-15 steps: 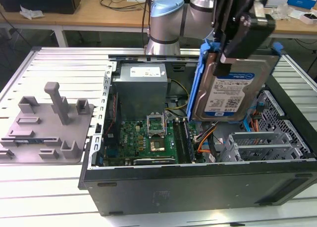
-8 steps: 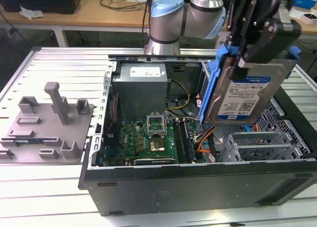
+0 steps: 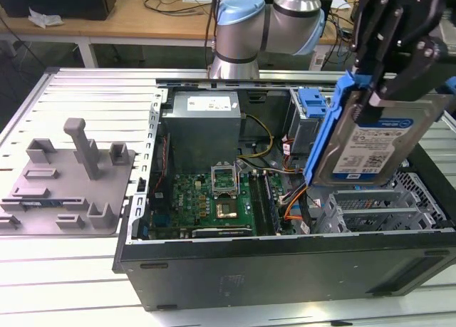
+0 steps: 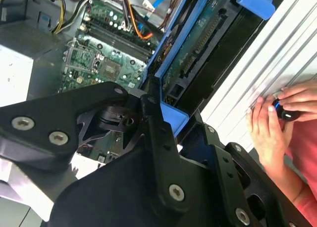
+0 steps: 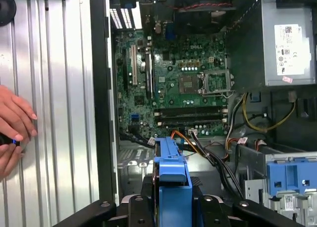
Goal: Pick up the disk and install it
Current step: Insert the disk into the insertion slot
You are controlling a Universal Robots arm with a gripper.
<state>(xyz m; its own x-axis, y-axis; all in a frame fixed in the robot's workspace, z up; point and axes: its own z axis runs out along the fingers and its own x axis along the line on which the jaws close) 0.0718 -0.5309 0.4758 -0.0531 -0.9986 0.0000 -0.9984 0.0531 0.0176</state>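
Ribbed metal table [image 3: 92, 85] carries an open computer case [image 3: 285, 270], with a grey fixture tray [image 3: 71, 177] at the left of the exterior view. A person's hands [image 4: 272, 128] are seen resting on the table beside the case in both wrist views.

The disk [image 3: 370, 138] is held in the air at the upper right of the exterior view, above the drive cage [image 3: 370, 206] and clear of the motherboard [image 3: 214, 195]. The gripper [image 3: 375, 92] is clamped on the upper end of the disk, one finger on each broad face.

The step in hand is judged to be the carry toward the bay. For a good result:
1. The pinch should be firm on the metal body, not on the blue carrier alone.
2. The loose cables [image 3: 292, 195] beside the cage should be avoided.
3. The carrier rails should be lined up with the cage walls before any descent.

The disk is tilted steeply. Its long axis runs from upper right to lower left of the exterior view, with the lower end pointing into the case. The labelled face is turned toward that camera, and the circuit-board face is seen in the second wrist view.
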